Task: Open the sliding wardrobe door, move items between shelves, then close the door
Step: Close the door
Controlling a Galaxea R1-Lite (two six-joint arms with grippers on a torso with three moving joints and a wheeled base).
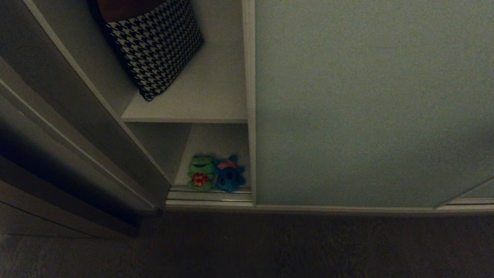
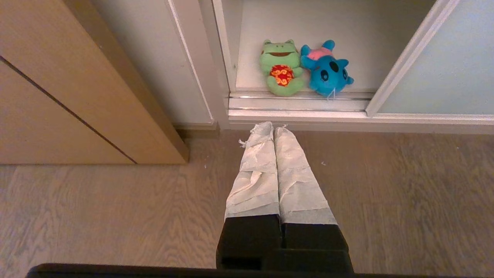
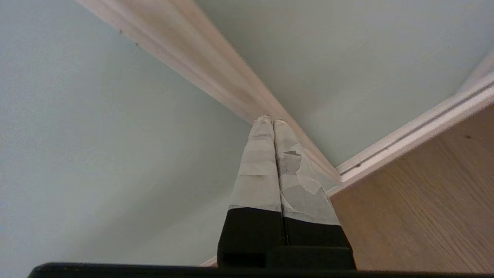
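Note:
The pale grey-green sliding wardrobe door stands slid to the right, leaving the left compartment open. On the bottom shelf sit a green frog plush and a teal-blue plush side by side at the front edge; both also show in the left wrist view, the frog and the blue toy. The upper shelf holds a houndstooth cushion. My left gripper is shut and empty, low over the floor before the track. My right gripper is shut, its tips at a door frame strip.
A wooden cabinet side stands left of the wardrobe. The door track runs along the wardrobe's base. Wood floor lies in front. A second door panel and wood floor show in the right wrist view.

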